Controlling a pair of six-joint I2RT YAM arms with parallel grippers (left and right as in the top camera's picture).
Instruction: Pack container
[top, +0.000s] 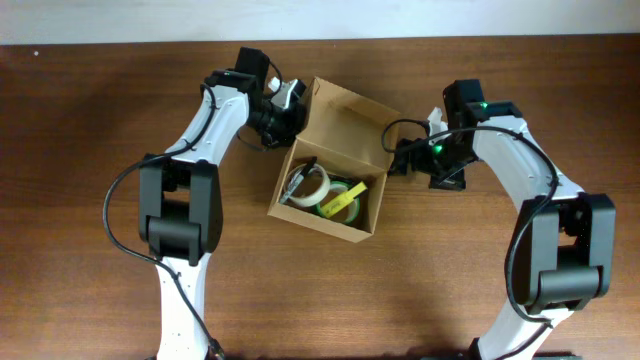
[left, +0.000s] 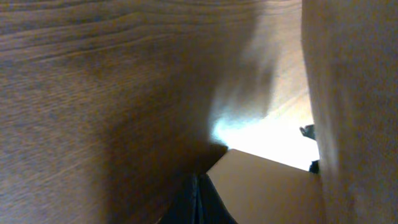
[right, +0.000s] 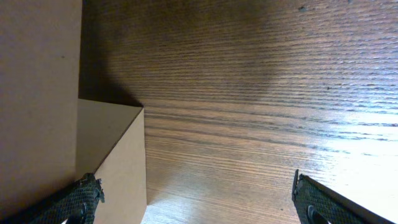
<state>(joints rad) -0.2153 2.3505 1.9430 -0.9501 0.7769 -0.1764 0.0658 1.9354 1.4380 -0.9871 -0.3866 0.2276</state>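
tan cardboard box (top: 345, 125) sits open between my arms, tape rolls (top: 318, 187) already inside; my left gripper (top: 291, 98) is closed at its far corner, my right gripper (top: 400, 160) spread wide beside it; closing the flap seems left.

In the left wrist view the tan-brown cardboard box (left: 348, 81) is blurred and cut off at the right and lower edges. In the right wrist view only the tips of the dark jaws show, at the lower corners. In the centre of the overhead view, the pale roll (top: 310, 186) and the yellow-green piece (top: 341, 205) in the box are too small to name.
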